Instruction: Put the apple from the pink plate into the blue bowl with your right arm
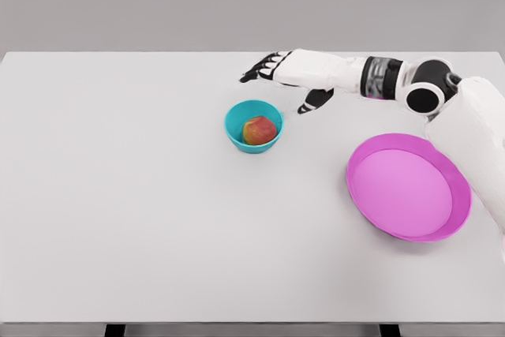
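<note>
red apple in the blue bowl, right hand above and behind

red and yellow, the apple (259, 130) sits down inside the blue bowl (237, 114), near the middle of the white table (118, 219). the bowl stands upright and the fruit fills most of its hollow, with the teal rim showing all the way round it.

from my head camera, my right arm comes in from the right edge, white shells with a black band on the forearm near the elbow and a round dark joint at the elbow, and it stretches leftward over the far half of the table. my right hand (286, 76) is up and to the right of the bowl, apart from it. its dark fingers (256, 69) are spread loosely and point left, and the thumb (316, 101) hangs down toward the table on the near side. it holds nothing, and nothing is between the fingers and the thumb.

the pink plate (359, 187) lies to the right of the bowl, well apart from it, on my forearm's near side. its dish shows only bare pink. my left arm does not show.
</note>
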Robot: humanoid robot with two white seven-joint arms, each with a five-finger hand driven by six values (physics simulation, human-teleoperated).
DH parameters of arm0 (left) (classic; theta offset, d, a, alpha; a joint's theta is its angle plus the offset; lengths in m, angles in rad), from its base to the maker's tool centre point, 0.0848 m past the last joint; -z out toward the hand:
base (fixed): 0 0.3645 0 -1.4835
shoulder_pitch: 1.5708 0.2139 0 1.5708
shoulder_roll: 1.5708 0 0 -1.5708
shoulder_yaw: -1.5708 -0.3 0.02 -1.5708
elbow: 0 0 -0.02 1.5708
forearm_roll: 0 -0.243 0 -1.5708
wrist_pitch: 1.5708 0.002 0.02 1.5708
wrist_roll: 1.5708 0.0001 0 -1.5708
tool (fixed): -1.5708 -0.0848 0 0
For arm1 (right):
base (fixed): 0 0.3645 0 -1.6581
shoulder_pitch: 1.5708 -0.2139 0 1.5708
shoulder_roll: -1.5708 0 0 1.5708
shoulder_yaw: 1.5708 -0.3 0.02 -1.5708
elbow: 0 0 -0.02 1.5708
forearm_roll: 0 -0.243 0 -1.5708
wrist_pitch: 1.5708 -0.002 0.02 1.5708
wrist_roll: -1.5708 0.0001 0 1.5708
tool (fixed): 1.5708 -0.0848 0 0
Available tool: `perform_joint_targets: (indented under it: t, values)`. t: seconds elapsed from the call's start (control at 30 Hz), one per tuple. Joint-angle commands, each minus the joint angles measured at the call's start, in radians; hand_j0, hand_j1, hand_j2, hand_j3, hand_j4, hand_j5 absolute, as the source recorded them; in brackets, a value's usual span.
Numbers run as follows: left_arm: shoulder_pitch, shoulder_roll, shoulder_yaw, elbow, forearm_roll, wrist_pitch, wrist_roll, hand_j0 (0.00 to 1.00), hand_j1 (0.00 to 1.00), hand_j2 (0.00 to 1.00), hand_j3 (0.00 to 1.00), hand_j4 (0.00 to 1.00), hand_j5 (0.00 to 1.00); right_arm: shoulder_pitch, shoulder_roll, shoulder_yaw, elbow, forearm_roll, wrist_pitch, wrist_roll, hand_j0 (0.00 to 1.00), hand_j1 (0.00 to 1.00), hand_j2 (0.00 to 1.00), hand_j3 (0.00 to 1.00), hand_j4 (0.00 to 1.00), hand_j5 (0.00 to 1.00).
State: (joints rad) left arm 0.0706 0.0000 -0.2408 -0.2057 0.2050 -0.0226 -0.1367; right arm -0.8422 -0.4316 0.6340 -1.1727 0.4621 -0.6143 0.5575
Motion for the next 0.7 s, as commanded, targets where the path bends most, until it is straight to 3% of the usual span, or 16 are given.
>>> perform_joint_targets:
  t: [0.0, 0.13, 0.2, 0.23, 0.3, 0.6, 0.67]
  values:
    - [-0.002, 0.000, 0.000, 0.000, 0.001, 0.000, 0.000, 1.00, 1.00, 1.00, 1.00, 1.00, 1.00, 0.006, -0.116, -0.129, -0.036, -0.017, 0.003, 0.004, 1.00, 1.00, 1.00, 1.00, 1.00, 1.00]
    - [0.000, 0.000, 0.000, -0.001, 0.001, 0.001, -0.001, 1.00, 1.00, 1.00, 1.00, 1.00, 1.00, 0.069, -0.208, -0.231, -0.030, -0.164, 0.003, 0.053, 1.00, 1.00, 1.00, 1.00, 1.00, 1.00]
    - [-0.002, 0.000, 0.000, 0.000, 0.001, 0.000, 0.000, 1.00, 1.00, 1.00, 1.00, 1.00, 1.00, 0.141, -0.199, -0.351, -0.038, -0.195, 0.003, 0.053, 1.00, 1.00, 1.00, 1.00, 1.00, 1.00]
    - [0.000, 0.000, 0.000, 0.000, 0.001, 0.000, -0.001, 1.00, 1.00, 1.00, 1.00, 1.00, 1.00, 0.209, -0.171, -0.464, -0.039, -0.195, 0.003, 0.053, 1.00, 1.00, 1.00, 1.00, 1.00, 1.00]
    - [0.000, 0.000, 0.000, 0.000, 0.001, 0.000, 0.000, 1.00, 1.00, 1.00, 1.00, 1.00, 1.00, 0.253, -0.133, -0.559, -0.047, -0.195, 0.003, 0.053, 1.00, 1.00, 1.00, 1.00, 1.00, 1.00]
    - [0.000, 0.000, 0.000, -0.001, -0.001, 0.000, -0.001, 1.00, 1.00, 1.00, 1.00, 1.00, 1.00, 0.330, -0.161, -0.574, -0.047, -0.195, 0.003, 0.053, 1.00, 1.00, 1.00, 1.00, 1.00, 1.00]
    - [-0.032, 0.000, -0.002, -0.012, -0.001, -0.007, -0.001, 1.00, 1.00, 1.00, 1.00, 1.00, 1.00, 0.330, -0.161, -0.574, -0.044, -0.194, 0.003, 0.053, 1.00, 1.00, 1.00, 1.00, 1.00, 1.00]
